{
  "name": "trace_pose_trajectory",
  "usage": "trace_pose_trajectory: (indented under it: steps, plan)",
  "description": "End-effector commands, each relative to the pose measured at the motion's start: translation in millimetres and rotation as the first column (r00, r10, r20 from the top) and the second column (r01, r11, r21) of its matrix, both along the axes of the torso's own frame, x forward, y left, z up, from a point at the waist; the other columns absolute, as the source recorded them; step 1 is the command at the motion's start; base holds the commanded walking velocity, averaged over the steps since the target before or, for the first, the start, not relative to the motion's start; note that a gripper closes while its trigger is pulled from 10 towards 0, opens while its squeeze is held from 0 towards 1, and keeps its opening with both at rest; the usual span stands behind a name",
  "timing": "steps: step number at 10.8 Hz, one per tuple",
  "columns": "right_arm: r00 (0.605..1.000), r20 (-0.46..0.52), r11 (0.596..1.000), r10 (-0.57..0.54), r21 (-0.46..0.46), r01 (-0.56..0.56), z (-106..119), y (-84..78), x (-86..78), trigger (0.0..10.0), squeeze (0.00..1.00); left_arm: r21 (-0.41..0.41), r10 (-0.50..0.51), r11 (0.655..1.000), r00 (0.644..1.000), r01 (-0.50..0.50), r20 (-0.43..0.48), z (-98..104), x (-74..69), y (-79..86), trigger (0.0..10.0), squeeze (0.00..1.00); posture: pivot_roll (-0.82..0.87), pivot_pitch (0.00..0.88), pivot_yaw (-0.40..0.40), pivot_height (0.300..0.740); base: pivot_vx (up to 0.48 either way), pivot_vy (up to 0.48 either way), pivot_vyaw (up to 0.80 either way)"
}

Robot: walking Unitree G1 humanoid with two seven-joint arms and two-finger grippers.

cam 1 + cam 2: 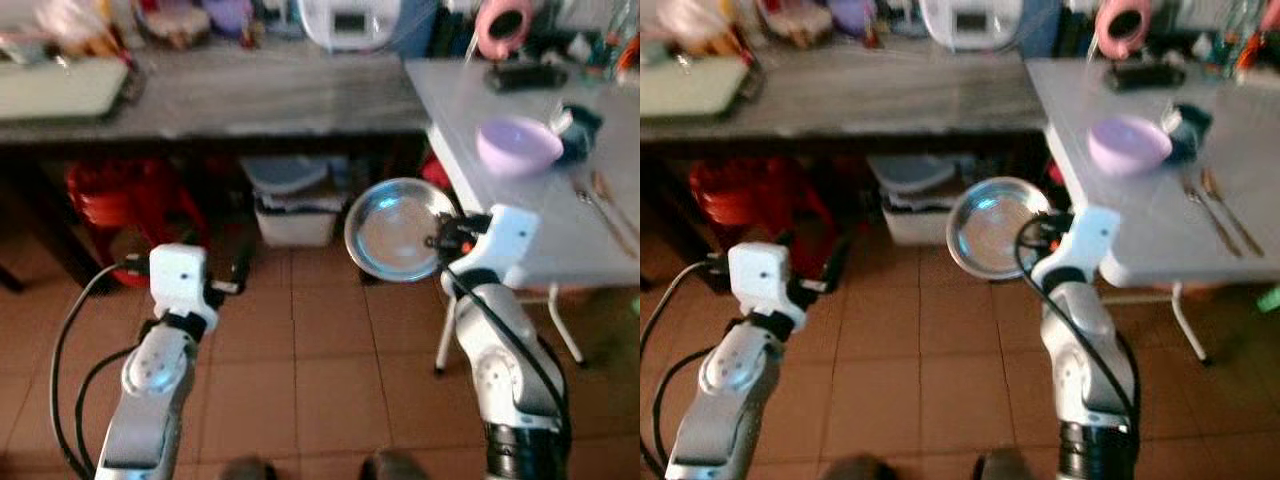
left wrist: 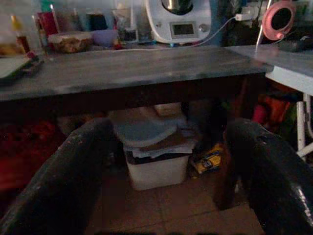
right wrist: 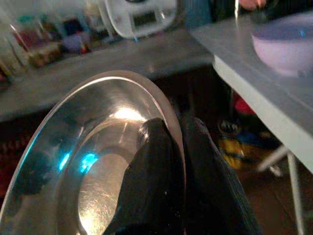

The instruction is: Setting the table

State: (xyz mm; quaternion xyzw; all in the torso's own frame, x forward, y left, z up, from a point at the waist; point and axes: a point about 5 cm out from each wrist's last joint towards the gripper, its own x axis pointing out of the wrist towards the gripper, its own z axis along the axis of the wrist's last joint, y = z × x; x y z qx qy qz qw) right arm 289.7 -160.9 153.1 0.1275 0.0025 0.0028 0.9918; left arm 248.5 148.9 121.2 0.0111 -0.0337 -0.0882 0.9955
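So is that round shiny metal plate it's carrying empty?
Empty: the round steel plate, pinched at its rim by the right gripper, shows only bare reflective metal inside.

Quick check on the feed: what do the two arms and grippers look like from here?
Both arms are silver-grey with rounded segments, each ending in a white boxy wrist block. The left arm has black cables looping along its outer side; the right arm has a black cable running down it and a black band near its base. Each gripper has two long black fingers: left gripper, right gripper.
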Motion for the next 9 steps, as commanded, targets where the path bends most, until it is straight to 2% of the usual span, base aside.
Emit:
trace_pose_trajectory:
  steps: [1,3,7,9]
  plan:
    - [1.000,0.011,1.000,-0.011,-0.024,0.011,1.3,-5.5,-0.5,10.0,0.00,-0.002,-0.014,1.000,1.000,0.014,0.006,1.2,1.4,-6.3,10.0,0.00,-0.04,0.066,0.024,0.740,0.480,0.000,0.00]
    - [0.999,0.030,0.997,0.025,-0.069,-0.023,4.1,-1.3,0.8,10.0,0.00,0.002,-0.012,1.000,1.000,0.012,0.011,2.4,2.4,-8.3,10.0,0.00,-0.04,0.072,0.024,0.740,0.480,0.000,0.24]
    - [0.998,0.042,0.996,0.040,-0.079,-0.036,4.4,0.7,1.7,10.0,0.00,-0.002,-0.016,1.000,1.000,0.016,0.010,1.3,2.7,-11.5,10.0,0.00,-0.04,0.075,0.026,0.740,0.480,0.000,0.80]
    - [0.998,0.045,0.997,0.033,-0.071,-0.030,3.4,0.5,1.0,10.0,0.00,0.000,-0.021,1.000,1.000,0.021,0.012,1.5,2.5,-12.6,10.0,0.00,-0.05,0.078,0.026,0.740,0.480,0.000,0.28]
